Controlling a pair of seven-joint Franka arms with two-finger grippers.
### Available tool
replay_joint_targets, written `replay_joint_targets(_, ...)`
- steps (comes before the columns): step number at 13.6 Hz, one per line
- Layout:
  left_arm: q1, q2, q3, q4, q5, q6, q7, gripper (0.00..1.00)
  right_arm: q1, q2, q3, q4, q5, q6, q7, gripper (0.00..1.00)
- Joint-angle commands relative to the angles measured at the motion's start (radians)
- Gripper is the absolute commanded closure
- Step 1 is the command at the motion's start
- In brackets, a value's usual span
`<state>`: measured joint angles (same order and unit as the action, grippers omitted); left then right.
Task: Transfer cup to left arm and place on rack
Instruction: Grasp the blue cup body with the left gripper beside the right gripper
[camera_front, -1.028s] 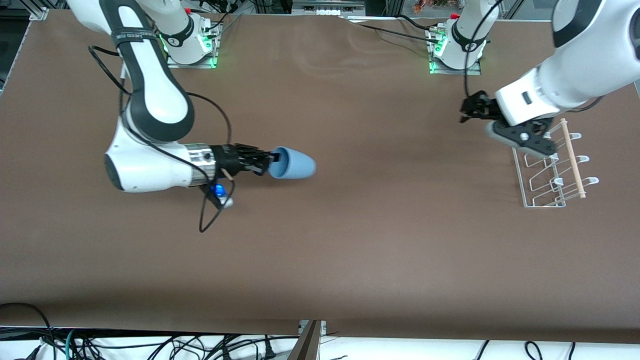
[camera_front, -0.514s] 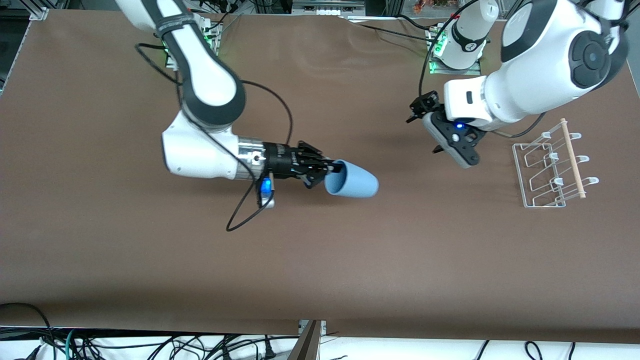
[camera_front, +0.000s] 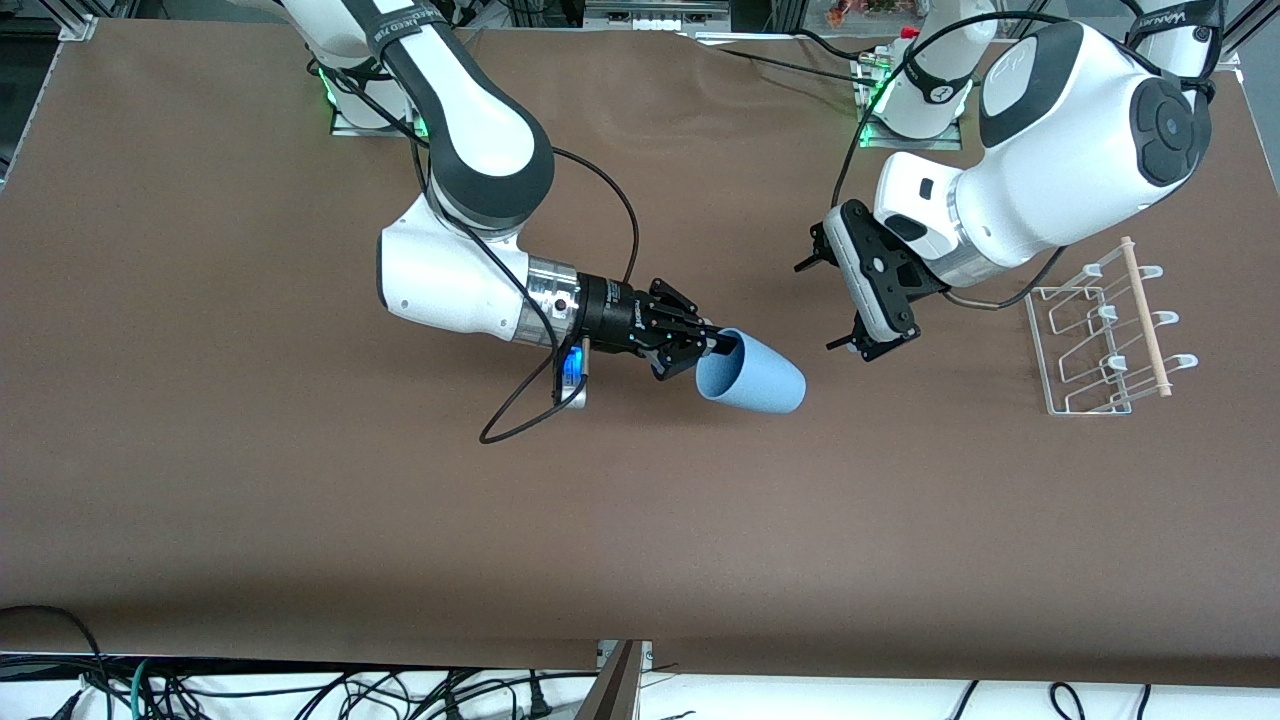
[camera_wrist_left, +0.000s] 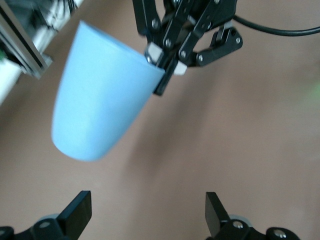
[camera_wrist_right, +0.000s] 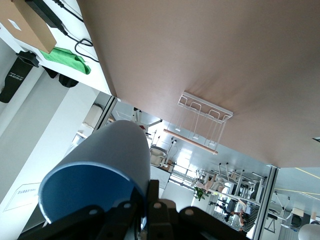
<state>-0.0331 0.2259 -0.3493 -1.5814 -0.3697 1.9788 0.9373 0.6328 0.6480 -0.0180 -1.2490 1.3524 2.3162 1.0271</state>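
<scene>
The light-blue cup (camera_front: 750, 372) is held on its side over the middle of the table. My right gripper (camera_front: 720, 346) is shut on its rim, one finger inside the mouth and one outside. The cup's base points toward my left gripper (camera_front: 818, 307), which is open and empty a short way off and apart from the cup. In the left wrist view the cup (camera_wrist_left: 100, 110) and the right gripper (camera_wrist_left: 165, 75) lie ahead of my open left gripper (camera_wrist_left: 147, 215). The right wrist view shows the cup (camera_wrist_right: 100, 170) in my right gripper (camera_wrist_right: 147, 200). The white wire rack (camera_front: 1100, 340) stands at the left arm's end.
The rack's wooden dowel (camera_front: 1145, 315) runs along its top; the rack also shows in the right wrist view (camera_wrist_right: 205, 120). A black cable (camera_front: 520, 420) loops from the right wrist in the air above the brown table (camera_front: 640, 520).
The right arm has carried the cup toward the left arm's end. The left arm has swung away from the rack toward the cup and turned its open hand to face it.
</scene>
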Motion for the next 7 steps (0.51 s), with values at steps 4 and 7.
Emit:
replay_joint_targets(4, -0.025, 0.070, -0.011, 0.063, -0.014, 0.234, 0.129, 0.00, 0.025, 0.018, -0.008, 0.043, 0.019, 0.052, 0.018, 1.00)
replay_joint_targets(7, -0.050, 0.105, -0.013, 0.077, -0.017, 0.270, 0.146, 0.00, 0.031, 0.019, -0.008, 0.043, 0.019, 0.078, 0.018, 1.00)
